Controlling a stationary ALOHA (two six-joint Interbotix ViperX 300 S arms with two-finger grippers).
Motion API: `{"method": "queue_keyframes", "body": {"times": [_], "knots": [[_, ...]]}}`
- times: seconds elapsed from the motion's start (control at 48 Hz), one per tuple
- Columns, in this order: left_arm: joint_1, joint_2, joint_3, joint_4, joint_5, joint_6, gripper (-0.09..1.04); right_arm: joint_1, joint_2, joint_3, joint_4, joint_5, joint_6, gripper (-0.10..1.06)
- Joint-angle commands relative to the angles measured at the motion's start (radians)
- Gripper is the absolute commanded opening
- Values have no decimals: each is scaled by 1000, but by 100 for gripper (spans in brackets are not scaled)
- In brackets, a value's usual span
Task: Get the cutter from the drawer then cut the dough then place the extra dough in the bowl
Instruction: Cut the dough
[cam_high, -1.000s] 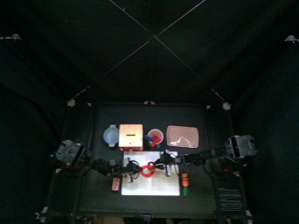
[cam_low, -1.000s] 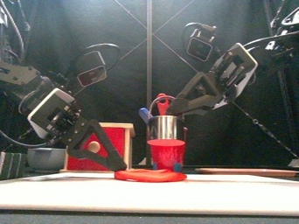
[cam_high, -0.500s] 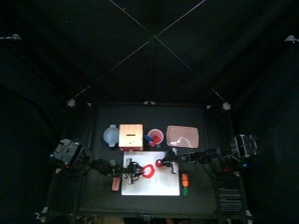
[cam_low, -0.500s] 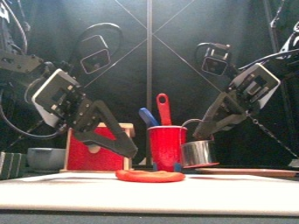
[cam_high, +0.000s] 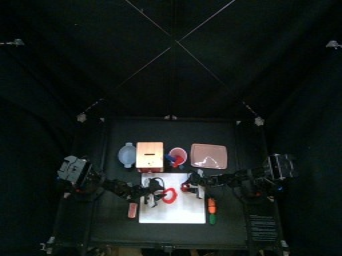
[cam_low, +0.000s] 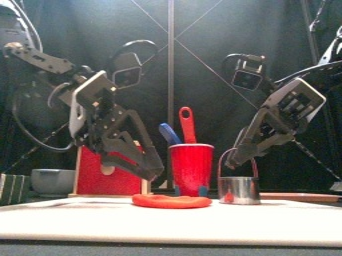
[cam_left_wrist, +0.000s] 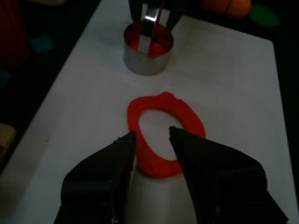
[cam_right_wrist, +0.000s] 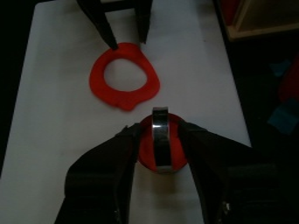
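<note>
Red dough ring (cam_right_wrist: 126, 101) mid-frame on board (cam_left_wrist: 70, 96): cut looks done. R gripper (cam_right_wrist: 158, 131) clamps cutter (cam_left_wrist: 146, 59); L gripper (cam_left_wrist: 151, 136) jaws apart over ring. To do: ring into bowl (cam_low: 54, 181), lower left.

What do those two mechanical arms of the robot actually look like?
Two black jointed arms. Each carries a pale cross-plate and, below it, two tapering jaws, black all over: the left end effector and the right end effector.
</note>
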Motion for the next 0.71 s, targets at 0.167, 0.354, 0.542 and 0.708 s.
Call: {"method": "queue_keyframes", "body": {"times": [0.167, 0.354, 0.542, 0.708], "knots": [[63, 0, -97, 2, 144, 17, 78, 2, -78, -12, -31, -2, -2, 85], [80, 6, -95, 3, 150, 20, 78, -5, -141, -8, -54, -2, -2, 90], [91, 15, -94, 34, 167, 49, 78, -11, -173, -3, -66, -2, 0, 90], [101, 8, -103, 38, 219, 86, 78, -15, -176, -3, -67, -2, 2, 90]]}}
